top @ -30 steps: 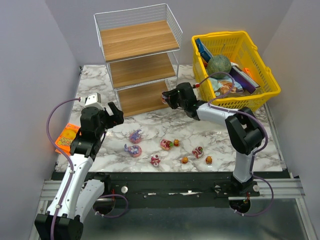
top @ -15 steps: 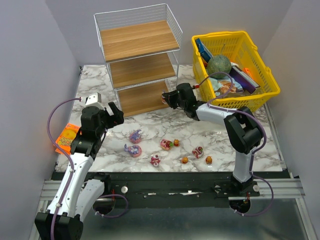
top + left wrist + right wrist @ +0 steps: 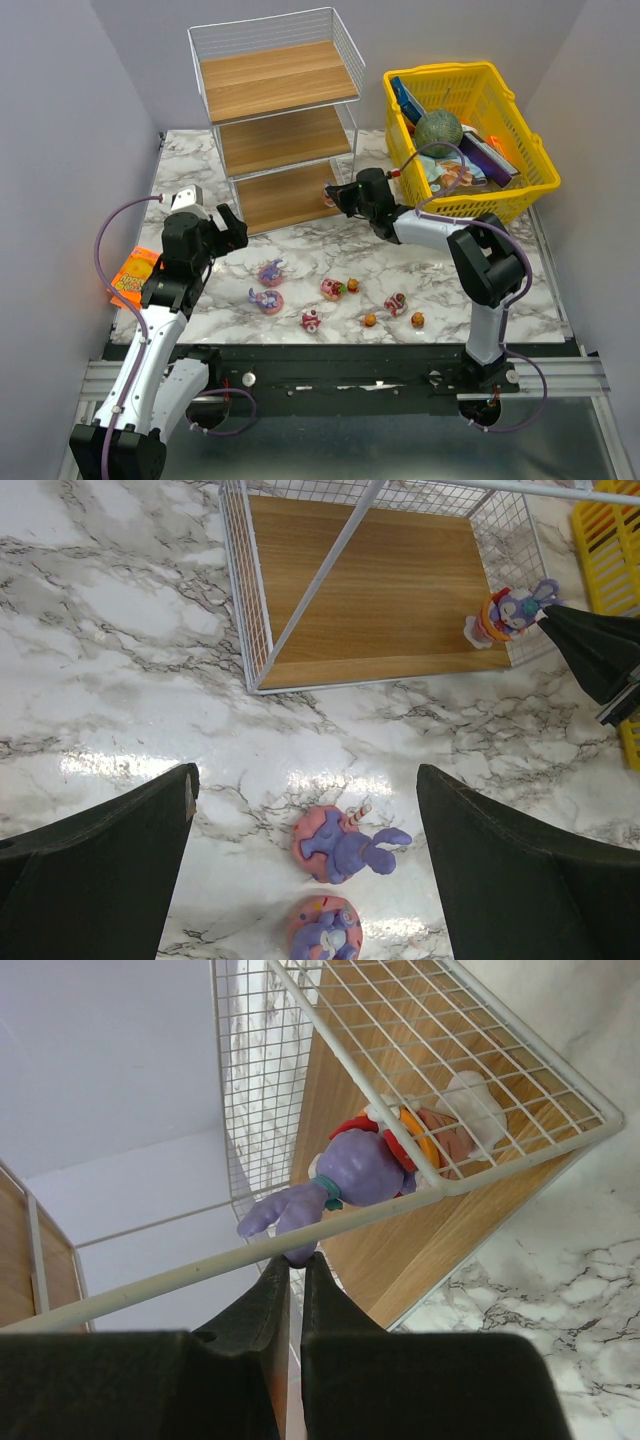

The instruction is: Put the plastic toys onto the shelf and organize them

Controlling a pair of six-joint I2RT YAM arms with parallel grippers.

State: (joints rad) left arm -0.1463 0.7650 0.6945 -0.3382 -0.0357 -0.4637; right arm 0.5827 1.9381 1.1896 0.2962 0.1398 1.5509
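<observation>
The shelf (image 3: 280, 120) stands at the back of the table. A purple toy with a red-orange body (image 3: 329, 193) (image 3: 510, 612) (image 3: 365, 1168) sits at the right end of its bottom board (image 3: 370, 590). My right gripper (image 3: 340, 196) (image 3: 295, 1257) reaches it from the right, under a wire rail, and is shut on the tip of one purple ear. Several more plastic toys lie on the marble in front: two pink-purple ones (image 3: 271, 271) (image 3: 267, 299) (image 3: 345, 840), red-pink ones (image 3: 332, 289) (image 3: 311, 320), small orange ones (image 3: 370, 320) (image 3: 417, 320). My left gripper (image 3: 232, 232) (image 3: 305, 775) hovers open above the pink-purple pair.
A yellow lattice basket (image 3: 530, 160) holding a green ball (image 3: 438, 130) and books stands at the back right, close to my right arm. An orange packet (image 3: 132, 277) lies at the table's left edge. Grey walls close in on both sides.
My right gripper's jaws have come together at the purple toy's ear. The left arm and the toys on the table have not moved.
</observation>
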